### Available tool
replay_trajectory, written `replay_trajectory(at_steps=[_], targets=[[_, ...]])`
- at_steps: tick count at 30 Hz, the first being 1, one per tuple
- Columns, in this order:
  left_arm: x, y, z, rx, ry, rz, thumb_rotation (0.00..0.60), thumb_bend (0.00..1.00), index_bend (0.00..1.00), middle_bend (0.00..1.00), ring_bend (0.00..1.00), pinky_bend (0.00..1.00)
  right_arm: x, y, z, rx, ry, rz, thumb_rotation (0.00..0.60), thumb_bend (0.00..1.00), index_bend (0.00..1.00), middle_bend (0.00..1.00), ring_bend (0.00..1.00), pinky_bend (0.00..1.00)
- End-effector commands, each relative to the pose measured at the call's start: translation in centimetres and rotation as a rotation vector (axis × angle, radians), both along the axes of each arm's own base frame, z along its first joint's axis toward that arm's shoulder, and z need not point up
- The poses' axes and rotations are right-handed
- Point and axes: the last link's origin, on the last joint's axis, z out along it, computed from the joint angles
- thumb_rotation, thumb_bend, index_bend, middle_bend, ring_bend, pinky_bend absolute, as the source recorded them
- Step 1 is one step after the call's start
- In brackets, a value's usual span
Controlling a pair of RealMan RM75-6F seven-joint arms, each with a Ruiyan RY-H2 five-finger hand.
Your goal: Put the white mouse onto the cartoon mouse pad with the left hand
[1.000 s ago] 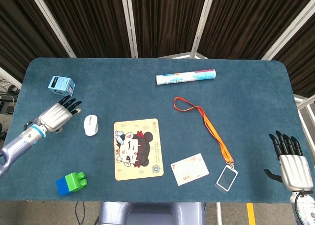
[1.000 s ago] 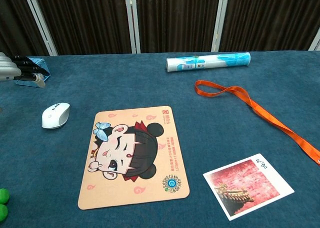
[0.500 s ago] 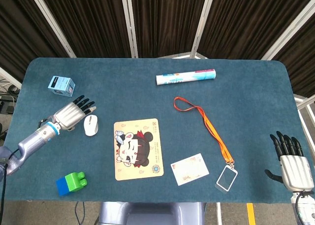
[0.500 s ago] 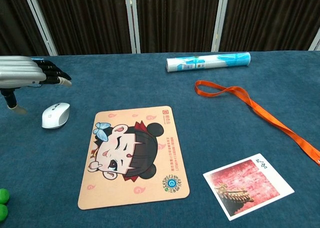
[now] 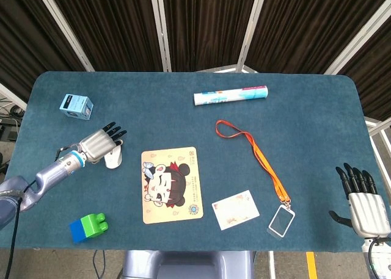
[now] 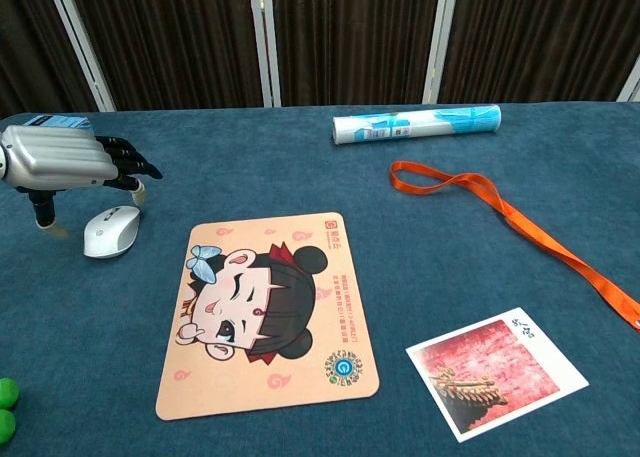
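While the left robot hand [image 5: 101, 145] is down at the white mouse [image 6: 110, 230], its fingers are spread and hold nothing. That mouse lies on the counter [image 5: 183, 108] just left of the cartoon mouse pad [image 5: 171, 184], long axis pointing away from the robot. Far off, the right robot hand [image 5: 363, 206] rests open, so the left is nearer.

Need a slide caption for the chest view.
Left hand is down, open, at white mouse, beside the cartoon mouse pad.
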Motion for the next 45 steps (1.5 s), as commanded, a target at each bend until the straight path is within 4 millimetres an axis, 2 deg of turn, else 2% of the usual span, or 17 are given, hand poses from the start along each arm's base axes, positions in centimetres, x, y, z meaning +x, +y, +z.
replay_trajectory(at_steps=[1,4,8,17,19,24,30,38,45], targets=[[0.3,0.1,-0.2,-0.012,0.014,-0.002,0.600,0.16,0.27,0.00,0.00,0.00,0.0,0.0,0.0,0.000,0.001,0.000,0.600,0.09,0.00,0.00,0.00,0.00],[0.5,0.1,-0.5,-0.024,0.023,-0.006,0.600,0.15,0.28,0.00,0.00,0.00,0.0,0.0,0.0,0.000,0.001,0.000,0.600,0.09,0.00,0.00,0.00,0.00],[0.8,0.2,-1.0,-0.038,0.038,-0.015,0.600,0.08,0.28,0.00,0.00,0.00,0.0,0.0,-0.1,0.001,0.005,0.000,0.600,0.09,0.00,0.00,0.00,0.00],[2.0,0.4,-1.8,-0.063,0.059,-0.079,0.600,0.08,0.28,0.00,0.00,0.00,0.0,0.1,0.0,-0.001,0.000,-0.006,0.600,0.09,0.00,0.00,0.00,0.00],[2.0,0.4,-1.9,-0.068,0.063,-0.081,0.600,0.08,0.30,0.00,0.00,0.00,-0.1,0.1,0.1,-0.002,-0.002,-0.006,0.600,0.09,0.00,0.00,0.00,0.00],[1.8,0.4,-2.1,-0.077,0.066,-0.062,0.600,0.09,0.46,0.00,0.00,0.00,-0.1,0.2,0.1,-0.004,-0.003,-0.008,0.600,0.09,0.00,0.00,0.00,0.00],[1.6,0.3,-1.8,-0.075,0.051,-0.056,0.600,0.14,0.55,0.00,0.00,0.00,-0.1,0.3,0.1,-0.007,-0.004,-0.009,0.600,0.09,0.00,0.00,0.00,0.00],[1.9,0.0,-1.1,-0.071,0.033,-0.094,0.600,0.20,0.57,0.00,0.00,0.00,-0.1,0.3,0.2,-0.010,-0.005,-0.009,0.600,0.09,0.00,0.00,0.00,0.00],[4.2,-0.1,-0.9,-0.071,-0.040,-0.139,0.600,0.20,0.58,0.00,0.00,0.00,-0.1,0.3,0.2,-0.010,-0.006,-0.009,0.600,0.09,0.00,0.00,0.00,0.00]])
